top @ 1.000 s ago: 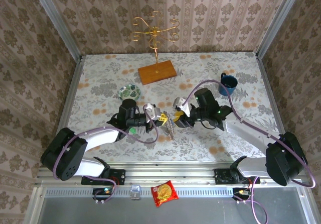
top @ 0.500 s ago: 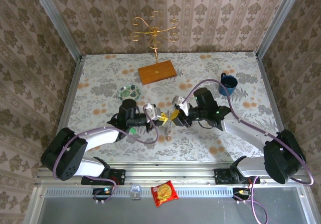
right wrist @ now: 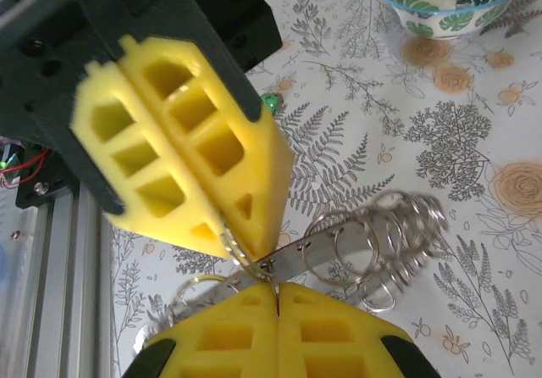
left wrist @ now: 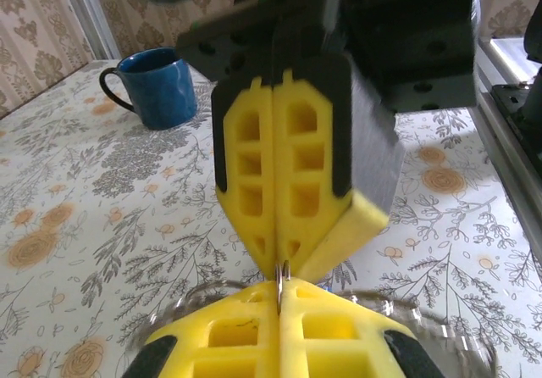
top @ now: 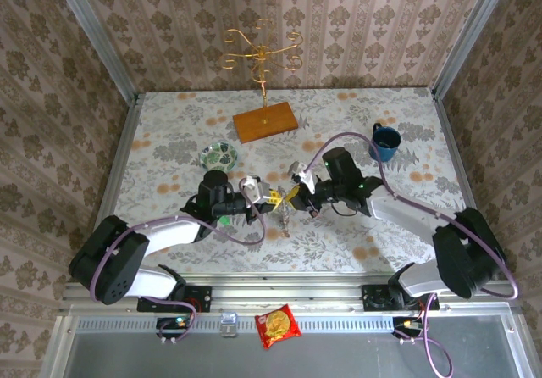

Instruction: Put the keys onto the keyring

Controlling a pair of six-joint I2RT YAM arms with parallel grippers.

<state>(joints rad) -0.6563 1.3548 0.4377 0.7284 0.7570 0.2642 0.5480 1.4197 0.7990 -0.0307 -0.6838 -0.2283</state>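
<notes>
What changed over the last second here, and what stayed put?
The right gripper edged left toward the left gripper and closed its fingers, apparently onto the keyring. The left gripper stayed shut on the keyring; the bowl, mug and wooden stand did not move.
</notes>
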